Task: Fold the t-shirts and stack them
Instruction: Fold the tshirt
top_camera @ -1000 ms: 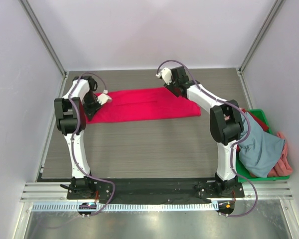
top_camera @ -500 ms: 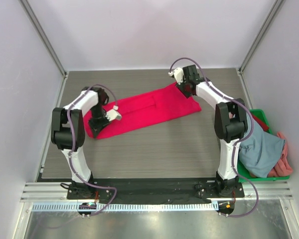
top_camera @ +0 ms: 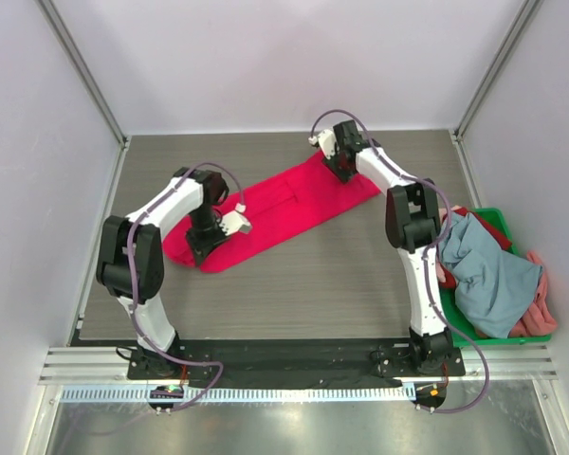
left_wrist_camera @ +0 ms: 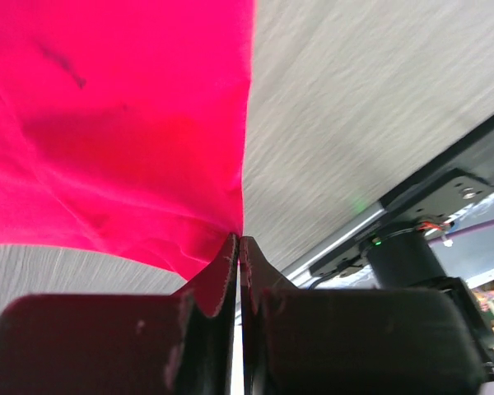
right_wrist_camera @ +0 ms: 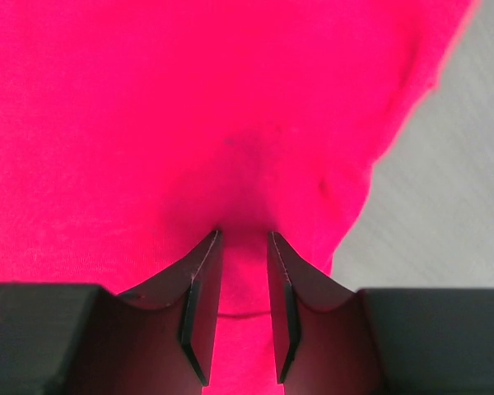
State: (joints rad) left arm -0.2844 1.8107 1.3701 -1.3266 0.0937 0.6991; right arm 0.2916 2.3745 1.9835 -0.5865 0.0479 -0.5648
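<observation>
The left arm bends out over the grey wood-grain table. Its left gripper points down, fingers pressed together on the near left edge of the bright crimson-red cloth t-shirt. The shirt lies as a long band slanting from near-left to far-right. A second ago it lay level, and its left end has since been drawn nearer. The right arm stretches far forward, and the right gripper pinches a fold at the shirt's far end. A grey-blue t-shirt lies heaped in the green plastic crate.
</observation>
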